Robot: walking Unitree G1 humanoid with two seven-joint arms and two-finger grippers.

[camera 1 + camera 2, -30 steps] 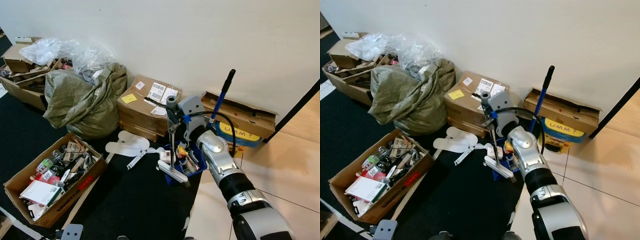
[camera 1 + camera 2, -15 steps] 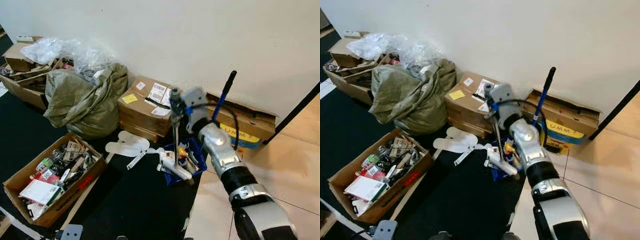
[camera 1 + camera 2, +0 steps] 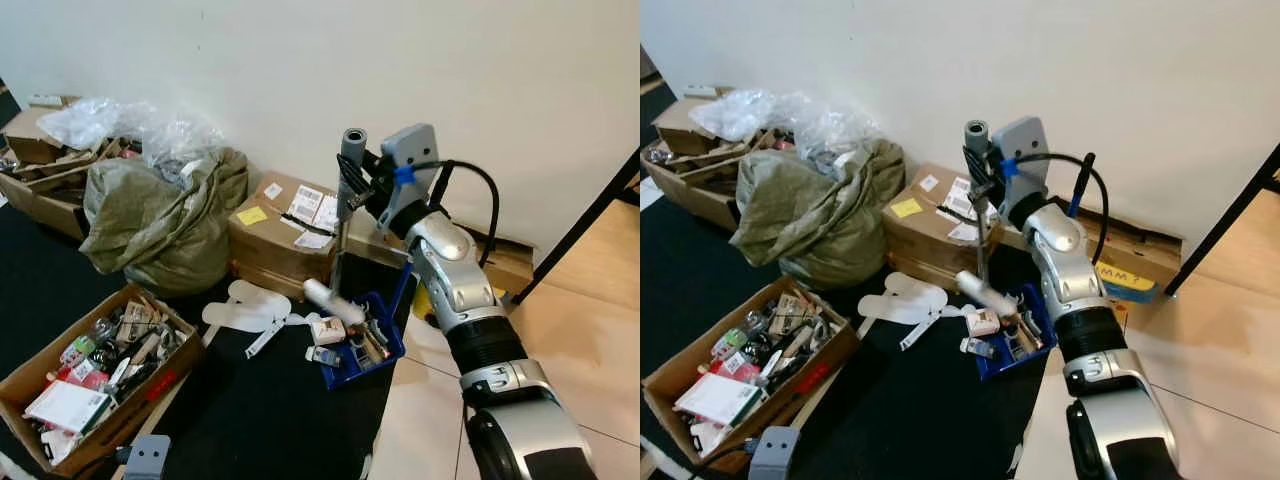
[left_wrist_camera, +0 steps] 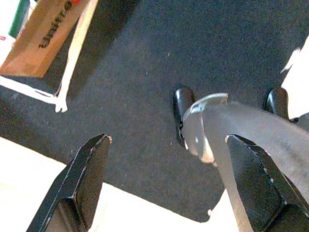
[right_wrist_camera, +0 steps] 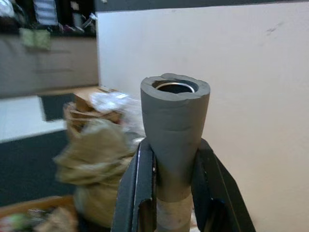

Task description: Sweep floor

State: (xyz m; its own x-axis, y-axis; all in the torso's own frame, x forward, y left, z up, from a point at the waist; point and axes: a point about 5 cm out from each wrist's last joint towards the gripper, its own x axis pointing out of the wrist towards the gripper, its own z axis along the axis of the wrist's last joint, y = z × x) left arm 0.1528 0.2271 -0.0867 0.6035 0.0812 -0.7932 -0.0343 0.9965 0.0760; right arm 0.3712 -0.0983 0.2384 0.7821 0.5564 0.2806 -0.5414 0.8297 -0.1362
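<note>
Broom handle (image 3: pixel 343 215) stands nearly upright in front of the wall, its grey foam grip at the top and its pale head (image 3: pixel 334 301) raised just above the blue bin (image 3: pixel 385 345) of odds and ends. Going from my left: an open cardboard box (image 3: pixel 60 395) of clutter sits on the dark floor (image 3: pixel 260 410), behind it a slumped olive sack (image 3: pixel 150 215) with clear plastic bags on top, then white fan blades (image 3: pixel 245 305) lying flat, then taped brown boxes (image 3: pixel 285 225) against the wall. My left tool (image 4: pixel 166 183) hangs over the dark floor with its fingers spread wide and nothing between them. My right tool (image 3: pixel 352 180) is at the top of the handle, fingers (image 5: pixel 140 188) pressed against the grip on both sides, pinching it. To the right the floor is pale tile (image 3: pixel 590 350).
</note>
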